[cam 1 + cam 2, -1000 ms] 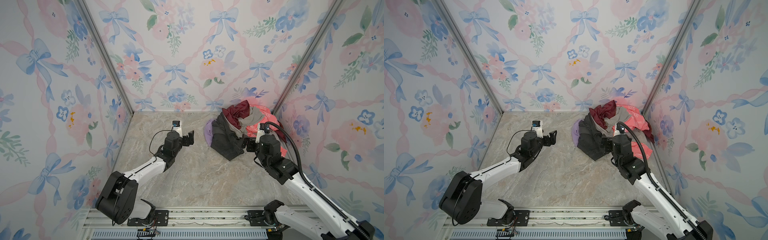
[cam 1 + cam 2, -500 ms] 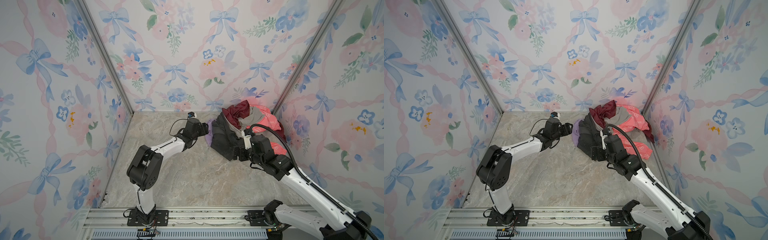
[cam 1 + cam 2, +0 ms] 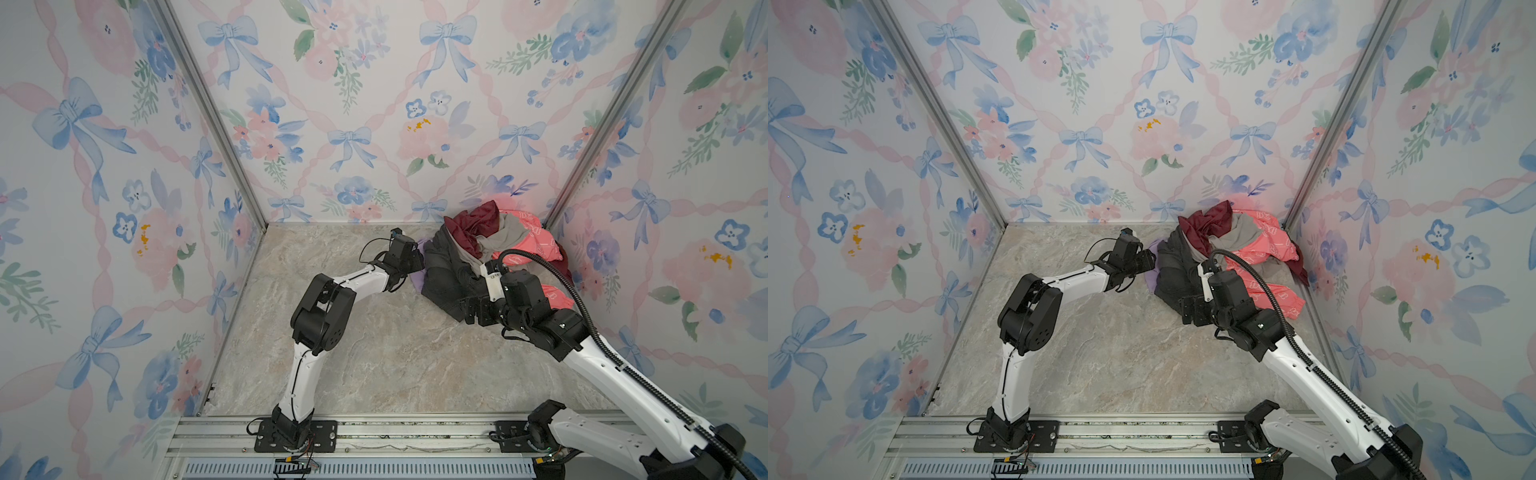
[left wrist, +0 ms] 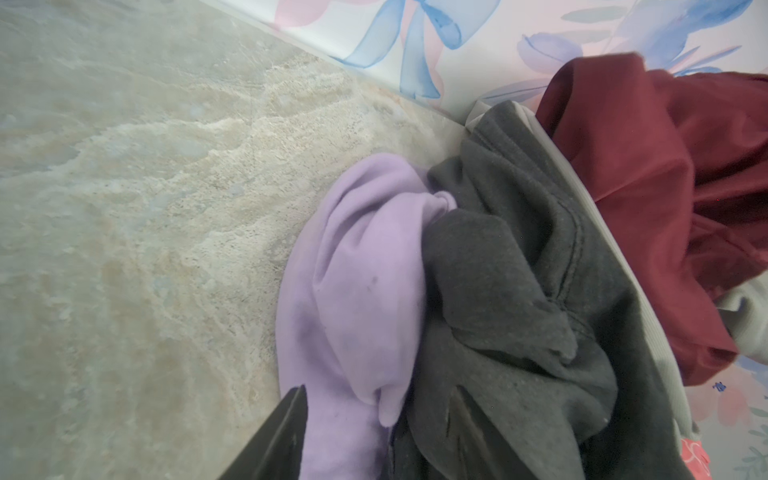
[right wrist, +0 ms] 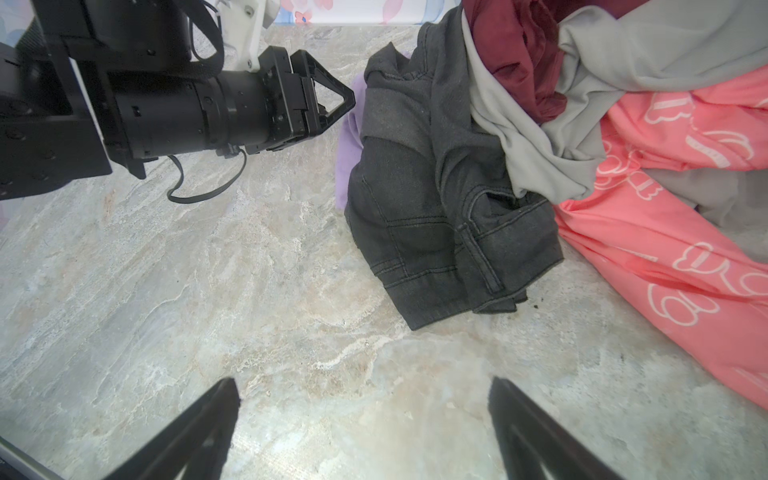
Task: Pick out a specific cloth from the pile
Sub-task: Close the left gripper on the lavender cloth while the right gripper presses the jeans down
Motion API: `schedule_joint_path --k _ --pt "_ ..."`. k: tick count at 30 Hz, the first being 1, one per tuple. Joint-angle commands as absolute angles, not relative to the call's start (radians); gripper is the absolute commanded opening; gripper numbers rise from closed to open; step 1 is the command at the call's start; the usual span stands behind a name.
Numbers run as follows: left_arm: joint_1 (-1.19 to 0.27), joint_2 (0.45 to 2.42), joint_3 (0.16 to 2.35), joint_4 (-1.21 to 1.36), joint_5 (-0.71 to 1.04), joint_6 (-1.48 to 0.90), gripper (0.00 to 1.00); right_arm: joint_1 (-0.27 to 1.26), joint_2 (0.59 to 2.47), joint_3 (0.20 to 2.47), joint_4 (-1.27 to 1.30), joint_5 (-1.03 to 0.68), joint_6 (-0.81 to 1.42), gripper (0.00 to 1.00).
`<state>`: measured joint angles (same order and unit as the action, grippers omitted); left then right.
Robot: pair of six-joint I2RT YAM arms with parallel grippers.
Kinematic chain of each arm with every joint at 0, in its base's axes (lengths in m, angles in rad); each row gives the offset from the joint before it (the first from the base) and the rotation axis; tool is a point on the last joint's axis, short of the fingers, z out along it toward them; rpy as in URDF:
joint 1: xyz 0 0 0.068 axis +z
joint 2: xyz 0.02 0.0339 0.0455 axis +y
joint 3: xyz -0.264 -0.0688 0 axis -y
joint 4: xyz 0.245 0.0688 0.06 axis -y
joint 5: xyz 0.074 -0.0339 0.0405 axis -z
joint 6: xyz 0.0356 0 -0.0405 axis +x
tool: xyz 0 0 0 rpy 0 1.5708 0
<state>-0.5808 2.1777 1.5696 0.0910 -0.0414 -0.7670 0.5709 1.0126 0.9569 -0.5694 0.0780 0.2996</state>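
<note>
Lavender cloth (image 4: 353,291) lies on desk (image 3: 395,365), tucked under left edge of pile (image 3: 498,245), long axis front-to-back. Left fingers (image 4: 286,436), mid-desk a second ago, now straddle it, apart; right fingers (image 5: 208,415) apart.

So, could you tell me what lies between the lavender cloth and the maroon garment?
The dark grey garment and a thin light grey strip lie between the lavender cloth and the maroon garment, clearest in the left wrist view.
</note>
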Motion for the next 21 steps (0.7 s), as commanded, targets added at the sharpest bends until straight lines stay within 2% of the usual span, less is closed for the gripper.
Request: schedule_joint_path --k 1,10,21 --pt "-0.592 2.219 1.621 0.058 -0.068 -0.746 0.51 0.577 1.001 0.992 -0.596 0.063 0.292 0.97" --pt "-0.595 2.307 1.749 0.003 -0.108 -0.726 0.42 0.563 1.013 1.011 -0.597 0.03 0.288 0.98" --pt "-0.578 2.309 1.735 -0.003 -0.111 -0.696 0.41 0.551 1.027 1.003 -0.582 0.019 0.28 0.98"
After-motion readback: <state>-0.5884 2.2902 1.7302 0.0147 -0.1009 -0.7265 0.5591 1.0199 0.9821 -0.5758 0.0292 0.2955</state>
